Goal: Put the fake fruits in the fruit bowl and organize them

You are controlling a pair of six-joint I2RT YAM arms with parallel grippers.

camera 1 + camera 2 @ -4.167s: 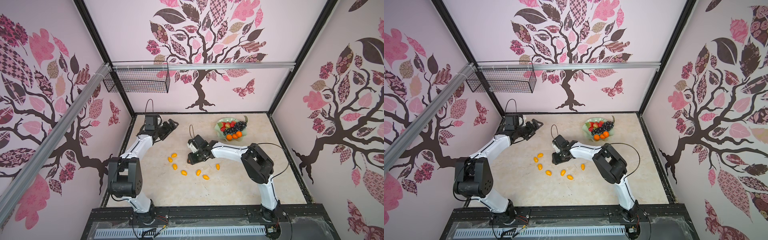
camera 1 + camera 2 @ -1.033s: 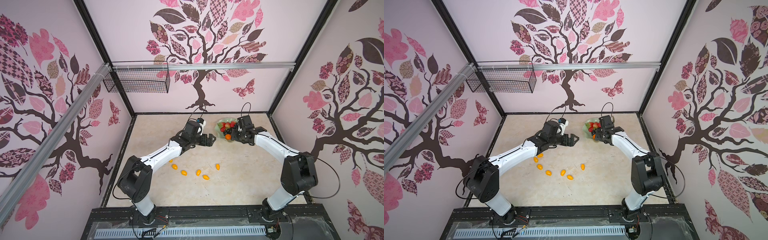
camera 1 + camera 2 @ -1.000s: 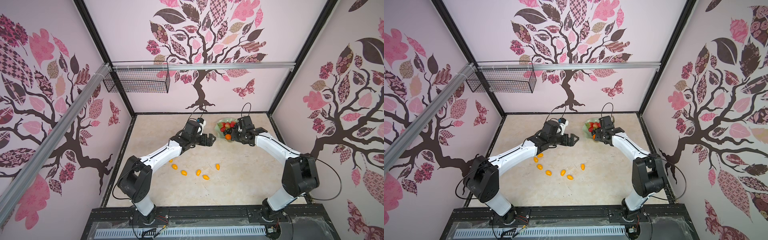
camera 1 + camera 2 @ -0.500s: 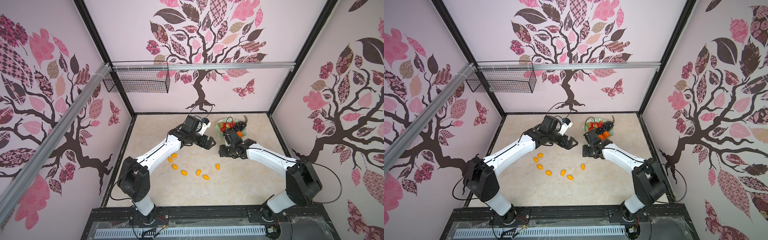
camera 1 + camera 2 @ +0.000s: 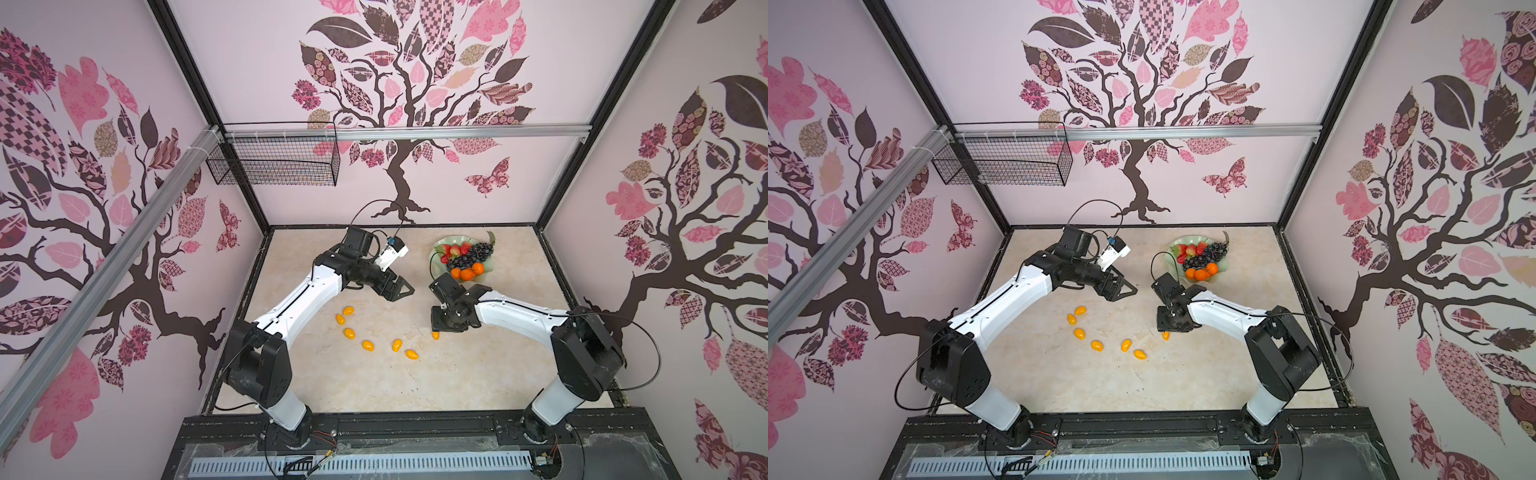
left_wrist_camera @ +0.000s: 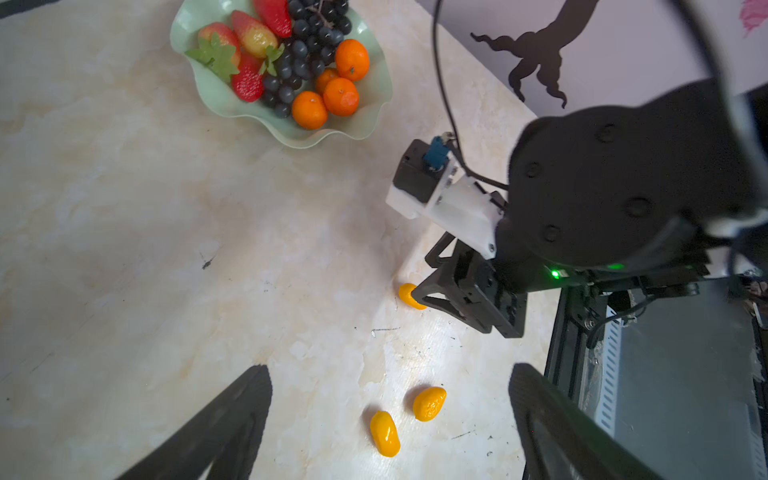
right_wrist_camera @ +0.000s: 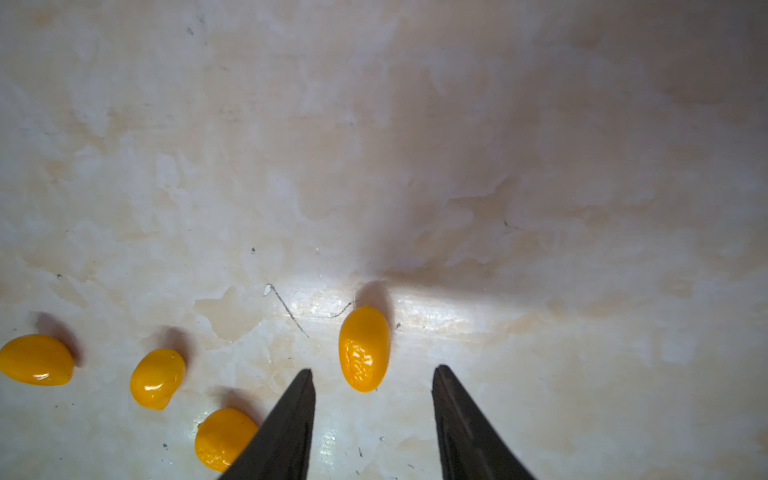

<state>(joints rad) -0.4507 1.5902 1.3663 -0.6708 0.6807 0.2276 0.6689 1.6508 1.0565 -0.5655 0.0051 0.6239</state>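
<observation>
Right gripper (image 7: 374,369) above one kumquat (image 7: 364,349)
Jaws parted, empty; the kumquat's near end sits between the tips. Left gripper (image 6: 386,368) spread wide.

Seven kumquats (image 5: 368,345), four strawberries (image 6: 248,80), four tangerines (image 6: 309,110), one grape bunch (image 6: 307,41), one bowl (image 6: 216,99).

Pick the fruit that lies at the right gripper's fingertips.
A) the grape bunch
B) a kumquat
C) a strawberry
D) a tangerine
B: in the right wrist view a yellow-orange kumquat lies on the table, its end between the parted fingertips of the right gripper, touching neither.
</observation>
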